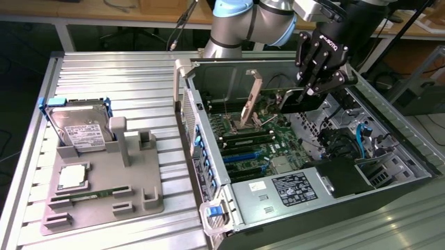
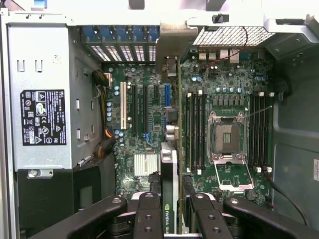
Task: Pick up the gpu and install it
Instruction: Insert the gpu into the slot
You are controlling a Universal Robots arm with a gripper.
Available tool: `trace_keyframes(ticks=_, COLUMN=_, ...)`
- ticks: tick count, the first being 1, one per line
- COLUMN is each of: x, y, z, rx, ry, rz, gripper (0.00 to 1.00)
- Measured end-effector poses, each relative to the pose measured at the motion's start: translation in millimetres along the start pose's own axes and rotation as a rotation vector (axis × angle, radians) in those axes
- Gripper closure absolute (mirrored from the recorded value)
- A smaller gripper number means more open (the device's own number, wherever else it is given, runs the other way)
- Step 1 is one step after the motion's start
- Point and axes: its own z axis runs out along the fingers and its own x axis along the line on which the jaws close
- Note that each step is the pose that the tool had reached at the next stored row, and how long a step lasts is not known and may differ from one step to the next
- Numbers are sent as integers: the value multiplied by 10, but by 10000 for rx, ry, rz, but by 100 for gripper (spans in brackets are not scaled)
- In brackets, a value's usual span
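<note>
The gpu (image 1: pixel 297 103) is a dark flat card hanging on edge inside the open computer case (image 1: pixel 389 130), above the motherboard (image 1: pixel 261 140). Its pale metal bracket (image 1: pixel 251 98) points toward the case's rear wall. My gripper (image 1: pixel 311 94) reaches down from above and is shut on the card's other end. In the wrist view the gpu (image 2: pixel 169 174) runs edge-on between my fingers (image 2: pixel 149 211), which press on both of its faces. The card lines up over the board between the expansion slots (image 2: pixel 139 112) and the memory slots (image 2: pixel 195 132).
The case's metal walls surround the board, with the power supply (image 1: pixel 292 188) toward the exterior view's bottom and the open CPU socket (image 2: pixel 227 137) nearby. On the exterior view's left, a grey fixture (image 1: pixel 135 200) holds a hard drive (image 1: pixel 78 130), a processor (image 1: pixel 73 177) and a green memory stick (image 1: pixel 94 194).
</note>
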Motion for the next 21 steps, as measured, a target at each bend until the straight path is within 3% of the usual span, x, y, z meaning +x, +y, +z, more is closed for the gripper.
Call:
trace_keyframes(ticks=14, x=2, y=0, z=76, rx=4, ry=0, rz=0, gripper=73)
trace_keyframes(ticks=21, x=3, y=10, z=127, rx=37, ry=0, rz=-1, gripper=73)
